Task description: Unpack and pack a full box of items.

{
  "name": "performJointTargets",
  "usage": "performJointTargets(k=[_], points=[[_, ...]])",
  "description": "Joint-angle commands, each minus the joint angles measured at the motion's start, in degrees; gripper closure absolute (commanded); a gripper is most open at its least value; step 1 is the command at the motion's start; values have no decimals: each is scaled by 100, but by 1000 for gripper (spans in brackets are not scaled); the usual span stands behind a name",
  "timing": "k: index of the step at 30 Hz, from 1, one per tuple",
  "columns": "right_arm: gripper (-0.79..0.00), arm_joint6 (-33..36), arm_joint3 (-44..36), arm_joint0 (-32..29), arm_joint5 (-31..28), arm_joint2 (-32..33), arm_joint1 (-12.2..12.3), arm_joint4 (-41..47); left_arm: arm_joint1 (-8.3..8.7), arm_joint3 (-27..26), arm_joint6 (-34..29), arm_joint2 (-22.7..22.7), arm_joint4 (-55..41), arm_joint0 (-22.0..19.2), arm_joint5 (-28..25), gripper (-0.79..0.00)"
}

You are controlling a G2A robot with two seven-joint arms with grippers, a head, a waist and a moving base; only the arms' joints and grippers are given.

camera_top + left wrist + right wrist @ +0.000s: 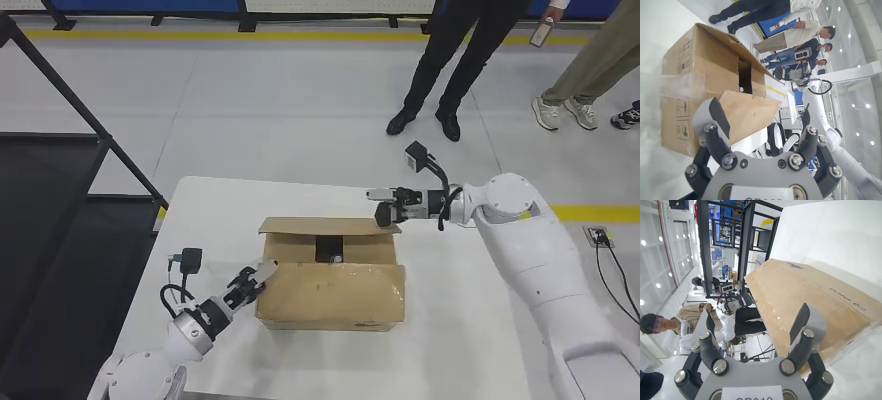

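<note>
**Box half open, both grippers at its flaps**

The cardboard box point(330, 300) sat in the middle of the white table point(470, 330), long side running left to right. Its near flap point(335, 283) lay almost flat over the top. The far flap point(325, 226) stood a little raised, and a dark opening point(330, 247) showed between them.

The left gripper point(255, 277) was at the box's near left corner with its fingers spread wide. In the left wrist view one dark pad point(719, 115) lay against the near flap's free corner, and nothing was clamped. The right gripper point(383, 207) hung at the right end of the far flap, its jaws likewise parted and empty.

The board looked like plain brown corrugated stock with sharp corners. It was probably stiff across each panel, though a flap should hinge easily at its crease. Glossy clear tape point(772, 308) ran over one face and could be slick under rubber pads — bare board would likely give a surer hold. A flap is probably best taken at its free edge close to a corner, where it is thin enough to pinch. If the box is full it is likely heavy enough to stay put while a flap is lifted.
</note>
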Motion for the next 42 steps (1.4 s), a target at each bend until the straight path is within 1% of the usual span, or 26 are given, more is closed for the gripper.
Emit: performJointTargets(k=[1,5,12,19,24,33,38,42], points=[[-785,-118,-28,-31,303,-73,-28,-14,-4,28,97,79,116,-18,-42,-785],[-785,10,-39,-131,715,-170,-66,90,-20,79,328,224,273,-73,-59,-785],[-785,45,-359,-457,576,-72,8,120,-35,71,472,381,380,-146,-44,-785],[-785,-218,-968,-782,1022,73,111,35,-49,158,516,565,555,-268,20,-785],[-785,-283,-1327,-948,1237,128,161,-11,-83,285,710,767,684,-456,216,-785],[-785,-280,-1851,-1291,1389,147,233,-106,-131,479,1011,992,872,-630,284,-785],[-785,-390,-2008,-1510,1266,178,268,-143,-155,379,1296,905,694,-619,300,-785],[-785,-478,-2092,-1695,902,223,296,-159,-165,165,1690,529,351,-532,357,-785]])
